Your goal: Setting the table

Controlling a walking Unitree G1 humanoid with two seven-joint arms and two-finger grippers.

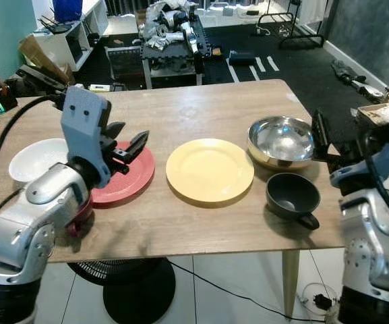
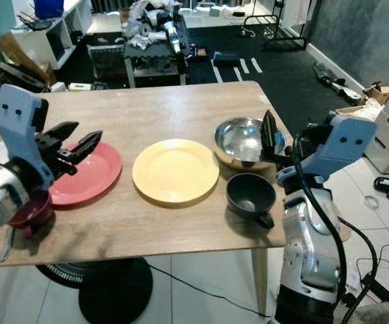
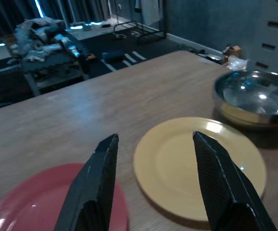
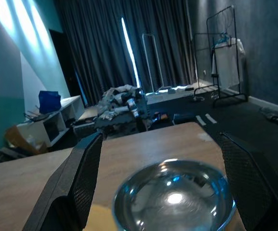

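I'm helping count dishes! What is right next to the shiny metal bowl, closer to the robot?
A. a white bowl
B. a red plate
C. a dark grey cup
C: the dark grey cup sits just in front of the shiny metal bowl, beside the yellow plate.

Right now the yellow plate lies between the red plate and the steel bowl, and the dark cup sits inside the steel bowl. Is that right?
Not quite. The dark cup stands on the table beside the steel bowl, nearer the robot, as the left eye view shows. The yellow plate does lie between the red plate and the bowl.

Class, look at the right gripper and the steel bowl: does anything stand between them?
Nothing visible does. The right gripper, jaws open, hangs in the air to the right of the steel bowl; the dark cup stands off to the side.
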